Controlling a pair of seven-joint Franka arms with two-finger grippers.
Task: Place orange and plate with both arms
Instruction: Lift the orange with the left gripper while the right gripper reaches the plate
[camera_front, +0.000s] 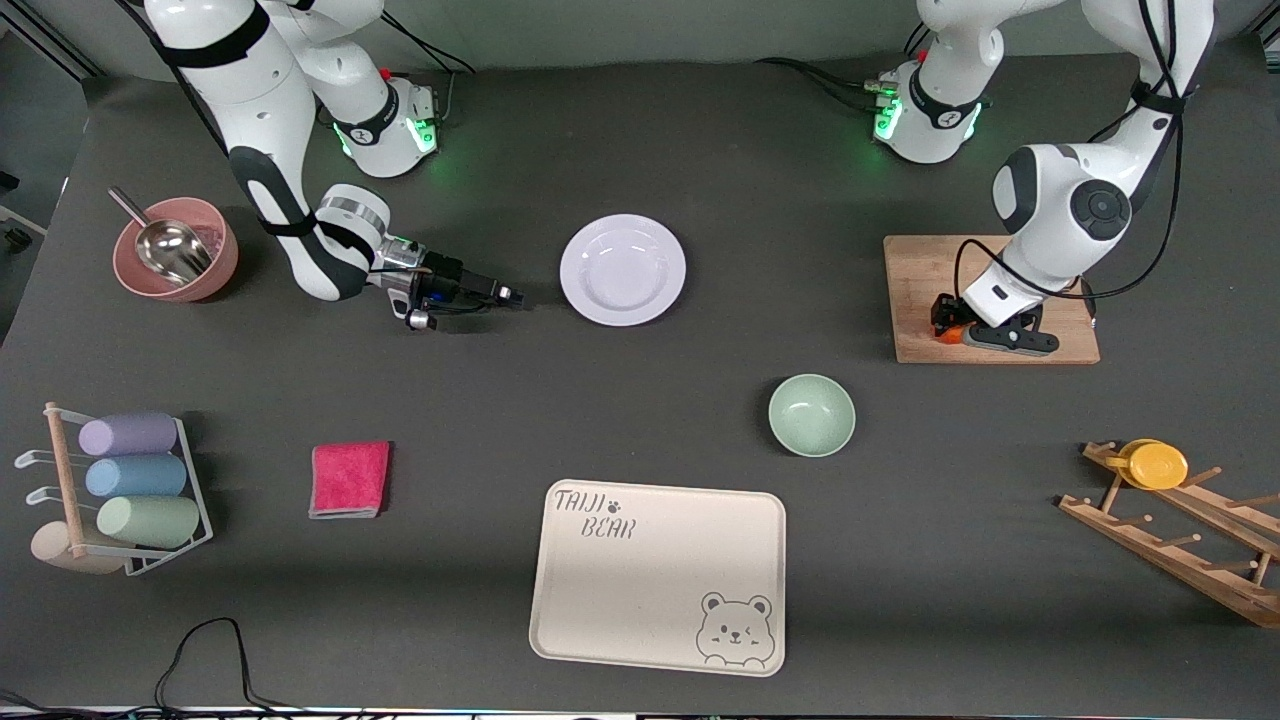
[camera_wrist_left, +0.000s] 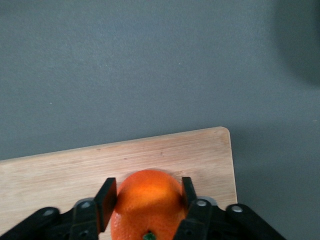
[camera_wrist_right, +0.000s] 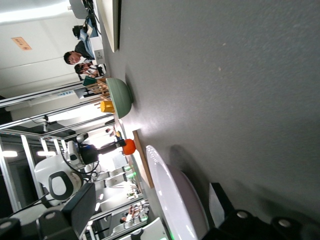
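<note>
The orange rests on a wooden board at the left arm's end of the table. My left gripper is down on it. In the left wrist view its two pads press the sides of the orange, so the left gripper is shut on it. The white plate lies flat mid-table. My right gripper lies low and level beside the plate, toward the right arm's end, a short gap from the rim. The right wrist view shows the right gripper open, with the plate edge-on just ahead.
A pale-green bowl and a cream bear tray lie nearer the front camera than the plate. A pink bowl with a metal scoop, a pink cloth and a cup rack are at the right arm's end. A wooden rack with a yellow mug is at the left arm's end.
</note>
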